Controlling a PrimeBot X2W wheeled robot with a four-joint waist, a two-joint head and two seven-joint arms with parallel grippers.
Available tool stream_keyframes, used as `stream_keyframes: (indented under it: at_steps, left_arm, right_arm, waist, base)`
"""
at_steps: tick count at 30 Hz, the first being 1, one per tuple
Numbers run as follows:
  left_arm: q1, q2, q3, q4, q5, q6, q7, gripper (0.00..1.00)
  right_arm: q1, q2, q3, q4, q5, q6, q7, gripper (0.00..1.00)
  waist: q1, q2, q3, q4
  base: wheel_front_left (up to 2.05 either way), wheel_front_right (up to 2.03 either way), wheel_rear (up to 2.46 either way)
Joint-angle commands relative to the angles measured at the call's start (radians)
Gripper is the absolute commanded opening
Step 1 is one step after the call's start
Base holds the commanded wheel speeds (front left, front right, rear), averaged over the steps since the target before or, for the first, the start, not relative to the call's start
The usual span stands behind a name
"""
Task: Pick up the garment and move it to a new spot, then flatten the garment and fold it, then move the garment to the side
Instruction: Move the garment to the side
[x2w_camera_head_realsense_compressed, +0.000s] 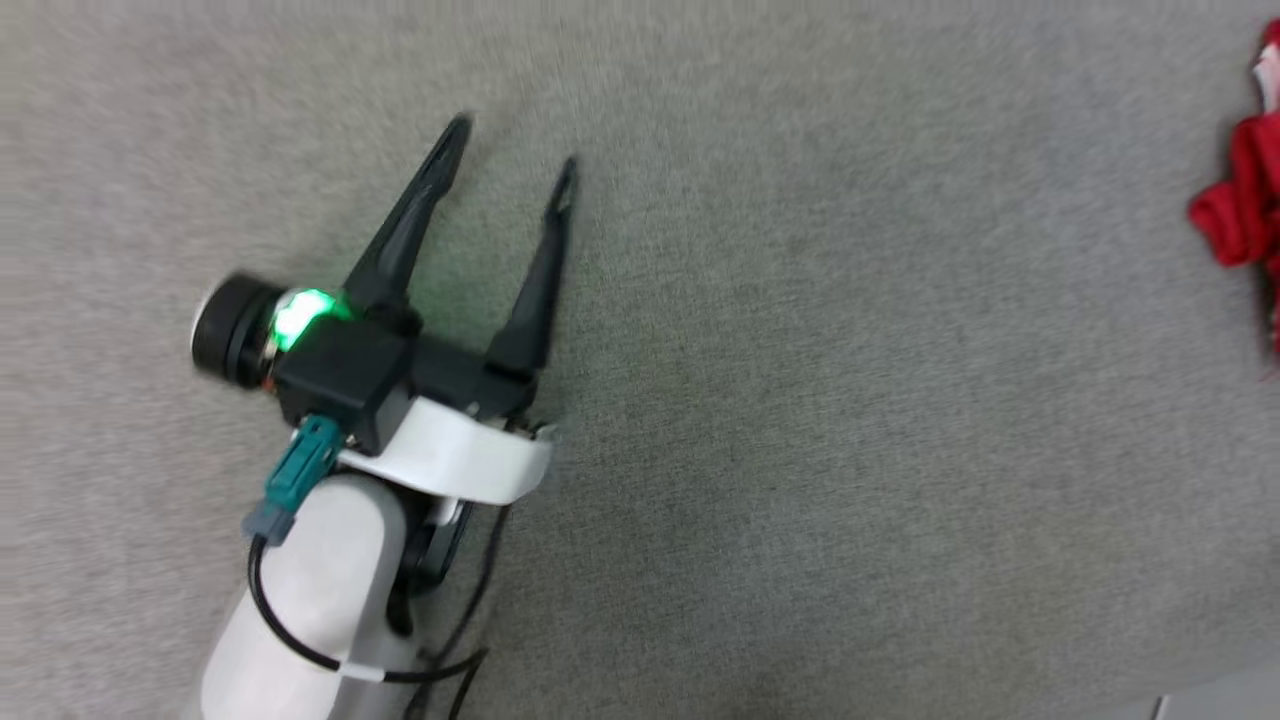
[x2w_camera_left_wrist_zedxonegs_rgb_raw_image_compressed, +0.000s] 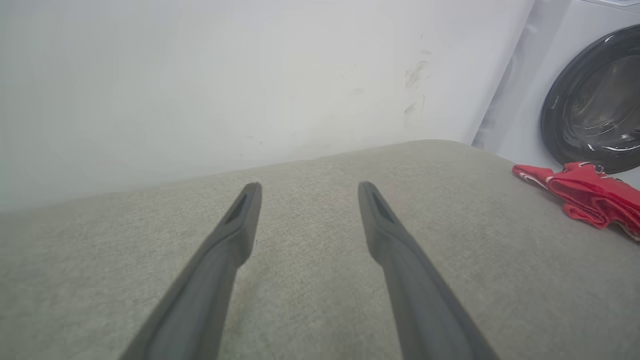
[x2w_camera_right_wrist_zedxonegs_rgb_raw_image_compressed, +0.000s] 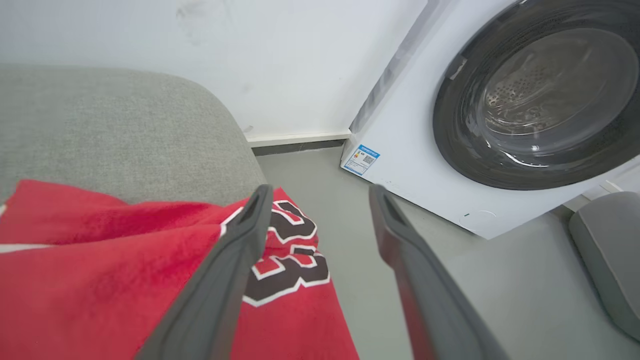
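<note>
The garment (x2w_camera_head_realsense_compressed: 1240, 210) is a crumpled red heap at the far right edge of the grey fabric surface (x2w_camera_head_realsense_compressed: 800, 400). In the left wrist view the garment (x2w_camera_left_wrist_zedxonegs_rgb_raw_image_compressed: 590, 197) lies far to the right, well apart from my left gripper (x2w_camera_left_wrist_zedxonegs_rgb_raw_image_compressed: 308, 187). My left gripper (x2w_camera_head_realsense_compressed: 515, 143) hovers over bare fabric, open and holding nothing. In the right wrist view my right gripper (x2w_camera_right_wrist_zedxonegs_rgb_raw_image_compressed: 321, 190) is open just above the garment (x2w_camera_right_wrist_zedxonegs_rgb_raw_image_compressed: 100, 260). Black-and-white numerals show beside its left finger (x2w_camera_right_wrist_zedxonegs_rgb_raw_image_compressed: 225, 280). The cloth drapes over the surface's rounded corner.
A white washing machine (x2w_camera_right_wrist_zedxonegs_rgb_raw_image_compressed: 400, 150) with a dark round door (x2w_camera_right_wrist_zedxonegs_rgb_raw_image_compressed: 540, 95) stands on the grey floor (x2w_camera_right_wrist_zedxonegs_rgb_raw_image_compressed: 475, 280) just beyond the corner. A pale wall (x2w_camera_left_wrist_zedxonegs_rgb_raw_image_compressed: 200, 90) runs behind the surface. A grey padded object (x2w_camera_right_wrist_zedxonegs_rgb_raw_image_compressed: 607, 250) sits at the right on the floor.
</note>
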Motion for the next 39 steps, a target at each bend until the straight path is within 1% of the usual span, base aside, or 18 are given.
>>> stream_keyframes:
  at_steps: [1,4,10,12,14,18,24,27,31,33,36,39]
  left_arm:
    - [0.026,0.002,0.007,0.009,-0.007,0.007,-0.009,1.0]
    - [0.089,0.0,0.024,0.03,-0.028,0.027,-0.017,1.0]
    - [0.209,0.009,0.044,0.049,-0.061,0.055,-0.021,1.0]
    - [0.245,0.006,0.046,0.056,-0.072,0.062,-0.021,1.0]
    - [0.275,0.001,0.05,0.061,-0.086,0.067,-0.022,1.0]
    - [0.331,-0.012,0.061,0.085,-0.114,0.081,-0.03,1.0]
    - [0.388,-0.022,0.074,0.119,-0.141,0.093,-0.047,1.0]
    - [0.402,-0.023,0.084,0.148,-0.145,0.099,-0.056,1.0]
    - [0.429,-0.011,0.112,0.171,-0.155,0.11,-0.064,1.0]
    - [0.444,-0.003,0.126,0.182,-0.157,0.114,-0.067,1.0]
    - [0.472,0.007,0.133,0.191,-0.161,0.107,-0.07,1.0]
    - [0.492,0.015,0.138,0.195,-0.161,0.106,-0.071,1.0]
  right_arm:
    - [0.019,0.014,0.013,0.002,0.007,-0.002,-0.017,1.0]
    - [0.063,0.034,0.044,-0.004,0.031,-0.002,-0.045,1.0]
    - [0.186,0.107,0.093,-0.064,0.074,-0.002,-0.073,1.0]
    - [0.241,0.145,0.101,-0.087,0.091,-0.002,-0.076,1.0]
    - [0.296,0.163,0.11,-0.128,0.095,-0.002,-0.078,1.0]
    - [0.412,0.233,0.131,-0.218,0.1,-0.002,-0.077,1.0]
    - [0.579,0.345,0.155,-0.431,0.072,-0.001,-0.064,1.0]
    - [0.68,0.413,0.164,-0.551,0.057,-0.001,-0.035,1.0]
    - [0.786,0.475,0.195,-0.717,0.033,-0.002,0.022,1.0]
    - [0.835,0.493,0.213,-0.791,0.022,-0.001,0.052,1.0]
    - [0.896,0.513,0.234,-0.904,0.016,-0.001,0.093,1.0]
    - [0.957,0.523,0.237,-0.993,0.015,-0.001,0.134,1.0]
  waist:
    - [-0.0001,0.0,-0.074,0.009]
    - [-0.0001,0.0,-0.145,0.02]
    - [-0.0001,0.0,-0.274,0.046]
    - [-0.0001,0.0,-0.319,0.062]
    - [-0.0001,0.0,-0.352,0.078]
    - [-0.0001,0.0,-0.417,0.104]
    - [-0.0001,0.0,-0.484,0.154]
    - [-0.0001,0.0,-0.525,0.187]
    - [-0.0001,0.0,-0.565,0.209]
    - [-0.0001,0.0,-0.586,0.215]
    - [-0.0001,0.0,-0.617,0.223]
    - [-0.0001,0.0,-0.634,0.228]
  base:
    - [0.0,0.0,0.0]
    - [0.0,0.0,0.0]
    - [0.0,0.0,0.0]
    - [0.0,0.0,0.0]
    - [0.0,0.0,0.0]
    - [0.0,0.0,0.0]
    - [0.0,0.0,0.0]
    - [0.0,0.0,0.0]
    - [0.0,0.0,0.0]
    - [0.0,0.0,0.0]
    - [0.0,0.0,0.0]
    - [0.0,0.0,0.0]
